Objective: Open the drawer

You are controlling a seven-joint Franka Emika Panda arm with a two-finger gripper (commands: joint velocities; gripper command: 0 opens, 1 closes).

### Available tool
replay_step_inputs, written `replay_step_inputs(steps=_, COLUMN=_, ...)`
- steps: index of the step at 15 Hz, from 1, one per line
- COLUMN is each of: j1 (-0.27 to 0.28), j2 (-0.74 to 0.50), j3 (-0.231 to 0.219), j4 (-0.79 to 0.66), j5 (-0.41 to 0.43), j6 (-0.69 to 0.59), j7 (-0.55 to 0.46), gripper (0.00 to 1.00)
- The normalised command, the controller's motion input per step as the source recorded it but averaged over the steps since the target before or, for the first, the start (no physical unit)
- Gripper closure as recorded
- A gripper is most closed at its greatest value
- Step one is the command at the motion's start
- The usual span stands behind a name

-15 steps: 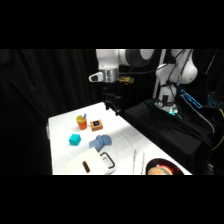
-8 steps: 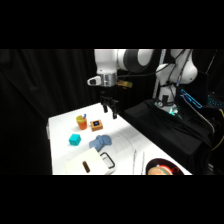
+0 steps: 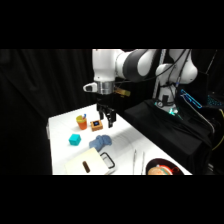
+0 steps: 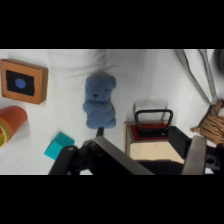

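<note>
From the wrist: an orange block (image 4: 23, 80), a blue stuffed bear (image 4: 99, 100), then the drawer (image 4: 152, 141) (black handle toward the bear) partly hidden by the gripper (image 4: 134, 159), whose fingers are spread, holding nothing.

The gripper (image 3: 107, 118) is coming down from the frame's upper middle toward the table (image 3: 62, 127), now hanging high up beside the small orange block (image 3: 97, 125).

I'm seeing the drawer (image 4: 152, 145) partly hiding behind the gripper (image 4: 145, 160) linkage; its near part is probably getting cut off by the side view's lower edge.
</note>
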Motion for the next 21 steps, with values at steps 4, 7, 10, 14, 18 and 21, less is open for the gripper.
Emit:
replay_step_inputs(steps=4, j1=0.059, j2=0.25, j3=0.024, j4=0.22, j5=-0.101, j6=0.27, j7=0.22, gripper=0.00)
replay_step_inputs(steps=7, j1=0.051, j2=0.19, j3=0.005, j4=0.11, j5=-0.097, j6=0.27, j7=0.19, gripper=0.00)
replay_step_inputs(steps=10, j1=0.046, j2=0.14, j3=0.016, j4=0.02, j5=-0.064, j6=0.29, j7=0.14, gripper=0.00)
replay_step_inputs(steps=14, j1=0.045, j2=0.17, j3=0.013, j4=0.01, j5=-0.061, j6=0.31, j7=0.13, gripper=0.00)
replay_step_inputs(steps=18, j1=0.073, j2=0.20, j3=-0.023, j4=0.05, j5=-0.108, j6=0.29, j7=0.17, gripper=0.00)
replay_step_inputs(steps=21, j1=0.109, j2=0.18, j3=-0.062, j4=0.08, j5=-0.138, j6=0.26, j7=0.19, gripper=0.00)
